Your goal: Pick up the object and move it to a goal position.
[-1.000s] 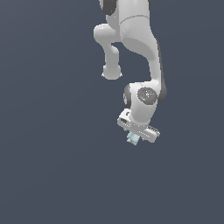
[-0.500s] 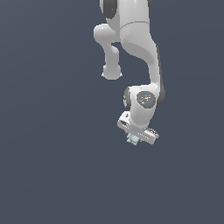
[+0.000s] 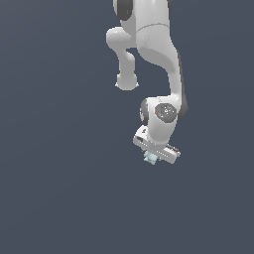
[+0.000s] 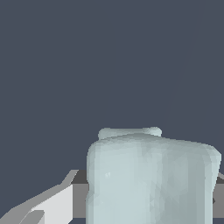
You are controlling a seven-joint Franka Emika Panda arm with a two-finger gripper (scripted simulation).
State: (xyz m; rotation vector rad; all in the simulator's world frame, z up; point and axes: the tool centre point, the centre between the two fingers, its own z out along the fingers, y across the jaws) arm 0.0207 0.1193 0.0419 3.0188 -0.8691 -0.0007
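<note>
In the wrist view the object (image 4: 151,179) fills the near part, pale blue-green, between the grey fingers (image 4: 48,203). In the exterior view the gripper (image 3: 153,155) is closed on the object (image 3: 150,158), under the white arm (image 3: 154,44).

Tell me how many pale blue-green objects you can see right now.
1. The object sits just under the gripper in the exterior view and fills the lower part of the wrist view. The arm could hide others behind it.
</note>
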